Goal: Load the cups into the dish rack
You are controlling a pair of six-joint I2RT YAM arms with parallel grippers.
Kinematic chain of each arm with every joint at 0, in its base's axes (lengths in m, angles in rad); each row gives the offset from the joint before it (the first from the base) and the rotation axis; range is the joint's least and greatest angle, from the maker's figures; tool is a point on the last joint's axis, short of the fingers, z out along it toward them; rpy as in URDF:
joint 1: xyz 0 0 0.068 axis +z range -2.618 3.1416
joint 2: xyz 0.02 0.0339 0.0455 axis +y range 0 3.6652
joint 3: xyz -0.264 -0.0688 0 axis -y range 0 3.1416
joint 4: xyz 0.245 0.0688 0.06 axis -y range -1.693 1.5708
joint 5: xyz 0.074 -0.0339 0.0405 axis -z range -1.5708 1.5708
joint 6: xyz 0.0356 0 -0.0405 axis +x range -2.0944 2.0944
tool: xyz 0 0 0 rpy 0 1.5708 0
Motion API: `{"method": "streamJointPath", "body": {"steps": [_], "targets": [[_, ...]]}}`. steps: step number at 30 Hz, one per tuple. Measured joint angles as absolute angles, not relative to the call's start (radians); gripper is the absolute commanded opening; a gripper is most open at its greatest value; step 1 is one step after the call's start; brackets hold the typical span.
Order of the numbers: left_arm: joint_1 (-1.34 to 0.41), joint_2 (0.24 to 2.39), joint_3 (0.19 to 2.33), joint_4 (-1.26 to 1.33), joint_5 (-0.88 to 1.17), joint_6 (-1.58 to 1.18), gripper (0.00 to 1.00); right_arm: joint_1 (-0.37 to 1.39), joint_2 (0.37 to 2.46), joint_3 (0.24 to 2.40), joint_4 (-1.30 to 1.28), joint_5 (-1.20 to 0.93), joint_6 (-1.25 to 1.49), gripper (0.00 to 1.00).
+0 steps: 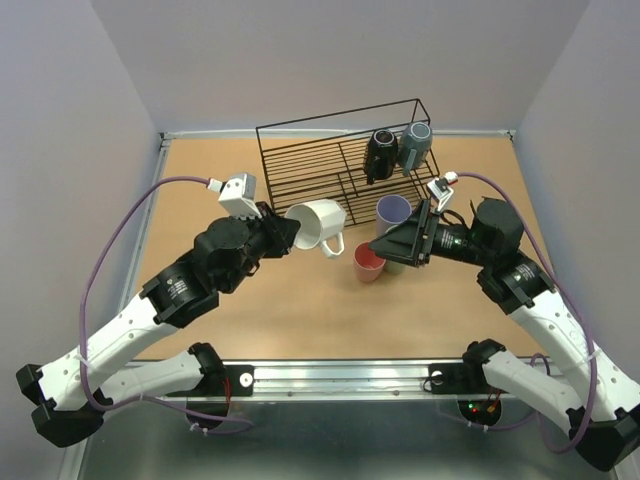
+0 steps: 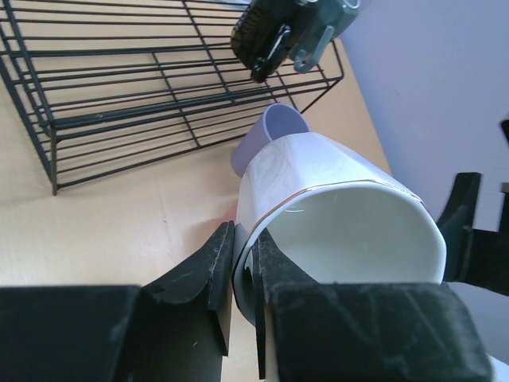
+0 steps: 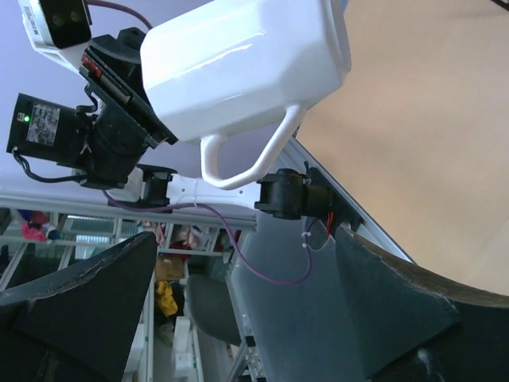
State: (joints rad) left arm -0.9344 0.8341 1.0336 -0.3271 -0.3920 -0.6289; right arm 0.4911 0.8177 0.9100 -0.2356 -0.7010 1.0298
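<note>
My left gripper is shut on the rim of the white mug and holds it tilted above the table, in front of the dish rack. In the left wrist view the gripper has one finger inside the mug and one outside. The black mug and the grey-blue mug sit on the rack's right end. The lavender tumbler and the pink-red tumbler stand on the table. My right gripper is open and empty beside them. The green tumbler is not in clear view.
The rack is a black wire frame at the back centre of the wooden table. The right wrist view shows the white mug and the left arm beyond my open fingers. Walls close in the left, right and back.
</note>
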Motion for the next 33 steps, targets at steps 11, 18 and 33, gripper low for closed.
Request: {"method": "streamJointPath", "body": {"steps": [11, 18, 33], "targets": [[-0.862, 0.831, 1.011, -0.115, -0.176, -0.653, 0.0, 0.491, 0.921, 0.867, 0.103, -0.773, 1.164, 0.95], [-0.855, 0.804, 0.898, 0.014, -0.102, -0.712, 0.0, 0.491, 0.947, 0.823, 0.299, -0.802, 1.256, 0.92], [-0.849, 0.809, 0.843, 0.185, -0.058, -0.785, 0.0, 0.491, 1.011, 0.817, 0.418, -0.812, 1.327, 0.71]]}}
